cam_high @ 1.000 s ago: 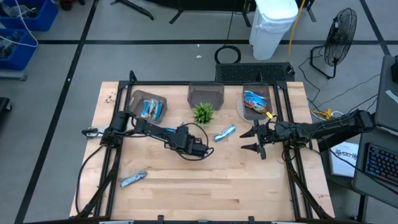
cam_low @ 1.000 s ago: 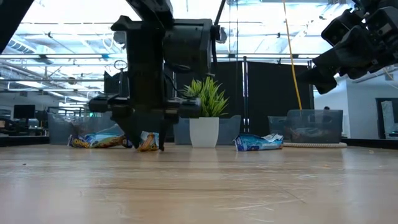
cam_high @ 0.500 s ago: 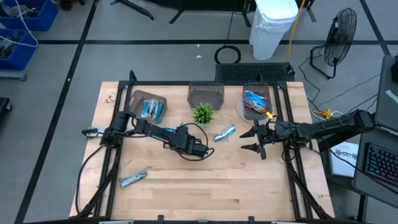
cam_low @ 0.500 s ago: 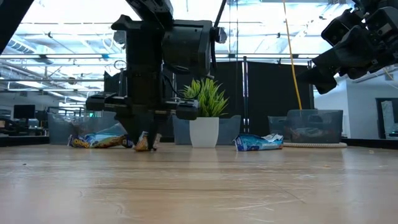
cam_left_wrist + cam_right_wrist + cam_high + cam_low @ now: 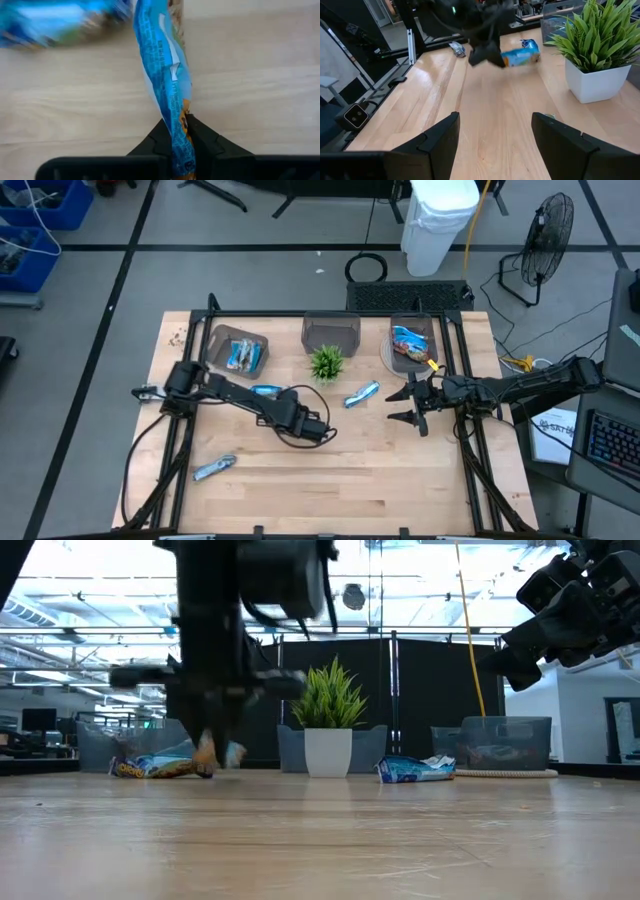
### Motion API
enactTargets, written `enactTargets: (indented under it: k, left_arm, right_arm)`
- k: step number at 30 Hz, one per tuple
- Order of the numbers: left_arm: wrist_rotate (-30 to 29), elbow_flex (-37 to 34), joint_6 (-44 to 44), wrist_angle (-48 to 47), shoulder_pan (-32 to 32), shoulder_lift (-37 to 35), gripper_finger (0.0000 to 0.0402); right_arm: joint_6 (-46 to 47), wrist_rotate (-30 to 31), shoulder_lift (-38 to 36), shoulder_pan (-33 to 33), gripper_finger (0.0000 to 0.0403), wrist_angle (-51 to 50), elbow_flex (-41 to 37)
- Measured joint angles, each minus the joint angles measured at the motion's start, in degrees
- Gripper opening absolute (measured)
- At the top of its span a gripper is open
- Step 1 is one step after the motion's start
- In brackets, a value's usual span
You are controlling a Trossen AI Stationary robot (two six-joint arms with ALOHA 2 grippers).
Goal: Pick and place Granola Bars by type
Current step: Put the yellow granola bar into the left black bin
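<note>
My left gripper (image 5: 303,423) points down over the middle of the table and is shut on a blue-and-white granola bar (image 5: 165,75). In the low view the gripper (image 5: 215,755) and the bar are blurred, just above the tabletop. In the high view the gripper hides the held bar. A second blue bar (image 5: 265,391) lies flat beside the left arm. A third (image 5: 362,394) lies right of the plant. A silvery bar (image 5: 215,468) lies near the table's near left corner. My right gripper (image 5: 412,405) waits open at the right, off the table. My left gripper pinches the blue-and-white bar between its two fingers at one end of the wrapper (image 5: 181,145). The fingers come from above, pointing down. The rest of the bar reaches out past the fingertips, and in the low view it looks clear of the table.
Three bins stand along the far edge: the left one (image 5: 238,352) and the right one (image 5: 412,345) hold blue bars, and the middle one (image 5: 330,333) is dark. A small green plant in a white pot (image 5: 326,362) stands in front of the middle bin.
My left gripper's fingers stood open around a bar on the table and have shut on it. The gripper then rose a little and moved toward the table's left edge, taking the bar off the table.
</note>
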Motion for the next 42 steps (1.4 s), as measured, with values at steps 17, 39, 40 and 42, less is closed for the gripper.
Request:
enactTargets:
  k: [17,39,40,42]
  left_arm:
    - [-1.82,0.02,4.50,-7.41,-2.62,-19.71,0.0033]
    - [3.38,0.11,20.51,-16.26,0.54,-40.95,0.0029]
    - [3.21,0.10,21.30,-17.95,1.54,-41.90,0.0029]
    - [3.08,0.11,23.76,-19.53,3.99,-43.50,0.0029]
  right_arm:
    - [0.02,-0.01,-0.02,0.02,0.0238,-0.01,0.00]
    - [0.01,-0.02,0.00,0.01,0.0238,-0.02,-0.02]
    - [0.01,-0.01,-0.02,0.02,0.0238,-0.02,-0.02]
    - [0.01,-0.02,0.00,0.01,0.0238,-0.02,-0.02]
